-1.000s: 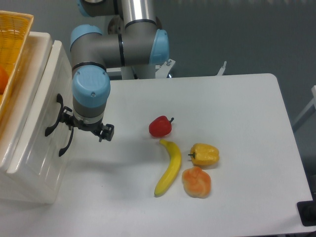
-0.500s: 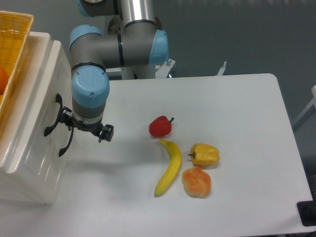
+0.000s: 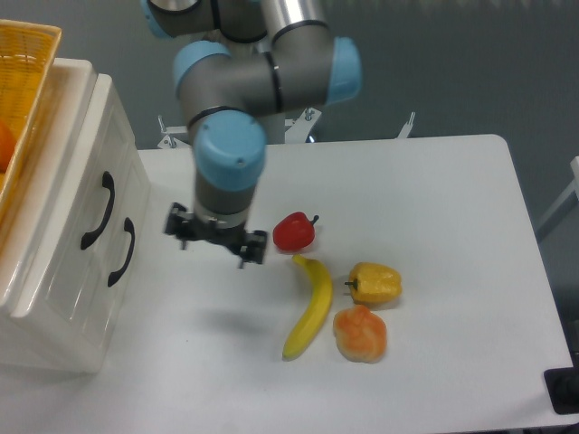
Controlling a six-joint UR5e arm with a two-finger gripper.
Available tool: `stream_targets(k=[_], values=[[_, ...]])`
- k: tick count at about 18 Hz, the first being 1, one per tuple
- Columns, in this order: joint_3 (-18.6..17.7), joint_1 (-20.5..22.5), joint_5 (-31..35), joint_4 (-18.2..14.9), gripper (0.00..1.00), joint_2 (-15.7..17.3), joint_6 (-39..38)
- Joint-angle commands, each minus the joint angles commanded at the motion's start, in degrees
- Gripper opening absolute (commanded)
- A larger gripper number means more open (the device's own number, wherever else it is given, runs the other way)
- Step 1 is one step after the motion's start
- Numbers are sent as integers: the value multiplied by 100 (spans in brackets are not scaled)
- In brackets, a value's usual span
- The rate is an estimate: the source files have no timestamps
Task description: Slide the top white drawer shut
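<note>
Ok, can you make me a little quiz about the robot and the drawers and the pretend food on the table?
1. True or false: the end effector is touching the top white drawer.
2. Which food lies nearest the end effector?
A. the banana
B. the red apple
C. the yellow pepper
3. Fill in: each drawer front has one black ____.

Key
1. False. It hangs over the table, clear of the cabinet.
2. B.
3. Handle: the upper handle on the top drawer, the lower handle beneath it.
</note>
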Motion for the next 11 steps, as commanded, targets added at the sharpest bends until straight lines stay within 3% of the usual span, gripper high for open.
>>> stream_targets(k=[7,11], values=[[53,984,264,-96,100,131,1161],[0,1644,448,-158,100,289,2382]])
